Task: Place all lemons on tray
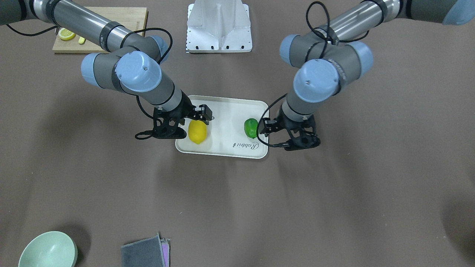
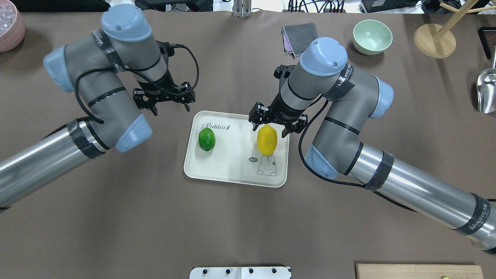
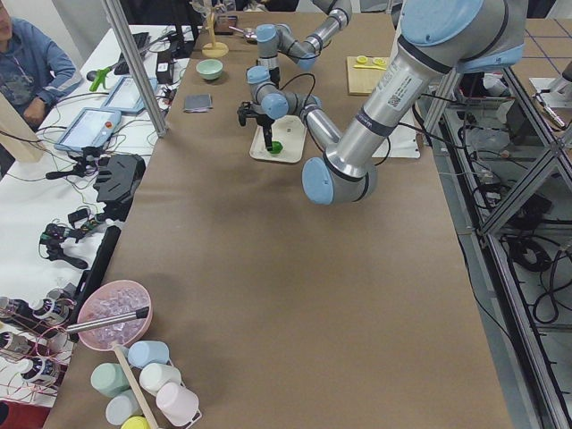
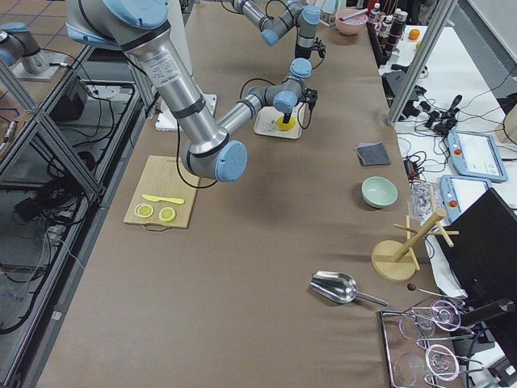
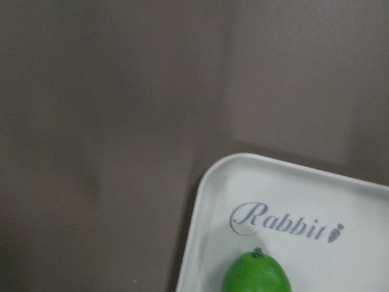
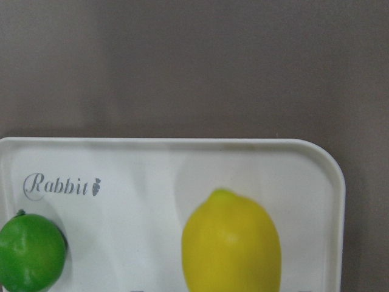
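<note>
The cream tray (image 2: pixel 232 162) with "Rabbit" lettering lies at the table's middle. The green lemon (image 2: pixel 206 139) rests on its left part and the yellow lemon (image 2: pixel 267 140) on its right part, both free. My right gripper (image 2: pixel 276 124) is open and empty, hovering over the yellow lemon's far end. My left gripper (image 2: pixel 164 101) is open and empty, above the bare table just beyond the tray's far left corner. In the front view the tray (image 1: pixel 226 111) holds the yellow lemon (image 1: pixel 197 131) and the green lemon (image 1: pixel 251 128), with my right gripper (image 1: pixel 183 122) and left gripper (image 1: pixel 289 135) beside them.
A wooden cutting board (image 1: pixel 122 16) with lemon slices (image 1: pixel 66 34) lies near the robot's right side. A green bowl (image 2: pixel 372 37), a grey cloth (image 2: pixel 299 37), a wooden stand (image 2: pixel 434 38) and a metal scoop (image 2: pixel 486 89) stand at the far right. A pink bowl (image 2: pixel 9 27) sits far left.
</note>
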Controlling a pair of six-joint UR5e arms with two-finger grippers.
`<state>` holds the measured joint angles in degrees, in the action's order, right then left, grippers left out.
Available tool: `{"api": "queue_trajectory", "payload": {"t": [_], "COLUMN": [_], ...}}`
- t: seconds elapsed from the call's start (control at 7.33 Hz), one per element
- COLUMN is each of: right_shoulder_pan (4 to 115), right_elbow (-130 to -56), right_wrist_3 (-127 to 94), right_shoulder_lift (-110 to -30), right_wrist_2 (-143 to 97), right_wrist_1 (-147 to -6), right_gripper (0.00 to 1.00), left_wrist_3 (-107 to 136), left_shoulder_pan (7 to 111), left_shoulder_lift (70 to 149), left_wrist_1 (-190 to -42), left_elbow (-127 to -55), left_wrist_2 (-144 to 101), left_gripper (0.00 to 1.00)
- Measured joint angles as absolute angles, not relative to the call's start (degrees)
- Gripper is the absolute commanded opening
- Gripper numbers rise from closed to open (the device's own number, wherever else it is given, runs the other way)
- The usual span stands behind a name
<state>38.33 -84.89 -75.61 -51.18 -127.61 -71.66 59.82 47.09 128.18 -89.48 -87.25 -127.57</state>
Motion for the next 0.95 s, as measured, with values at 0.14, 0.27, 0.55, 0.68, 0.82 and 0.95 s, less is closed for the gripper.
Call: {"api": "queue_trajectory", "payload": {"t": [0.14, 0.27, 0.55, 0.68, 0.82, 0.95], "right_shoulder_pan": [38.5, 39.1, 43.8, 47.9, 52.6, 57.8], "right_elbow": [-85.0, -85.3, -87.6, -89.8, -92.8, -96.2], "right_wrist_3": [-75.6, -75.4, -75.1, -73.7, -70.6, -64.4], "right_shoulder_lift": [-51.2, -51.2, -52.6, -55.1, -58.4, -61.8], "right_wrist_2": [-127.6, -127.6, -127.8, -128.0, -128.5, -129.1], "right_wrist_1": [-71.6, -71.7, -72.1, -72.4, -73.4, -76.8], "right_gripper": [1.0, 1.0, 1.0, 1.0, 1.0, 1.0], "left_wrist_3": [55.1, 50.0, 40.3, 35.5, 30.4, 25.3], "left_shoulder_pan": [50.7, 53.6, 58.6, 61.0, 63.5, 66.1], "left_shoulder_lift": [124.8, 121.6, 113.8, 109.4, 105.8, 102.2], "left_wrist_1": [-87.4, -84.8, -82.0, -81.6, -81.5, -81.7], "left_elbow": [-90.1, -93.2, -98.7, -100.8, -101.7, -101.9], "left_wrist_2": [-129.6, -130.5, -130.9, -130.9, -131.0, -131.0], "left_gripper": [0.98, 0.98, 0.98, 0.98, 0.98, 0.98]}}
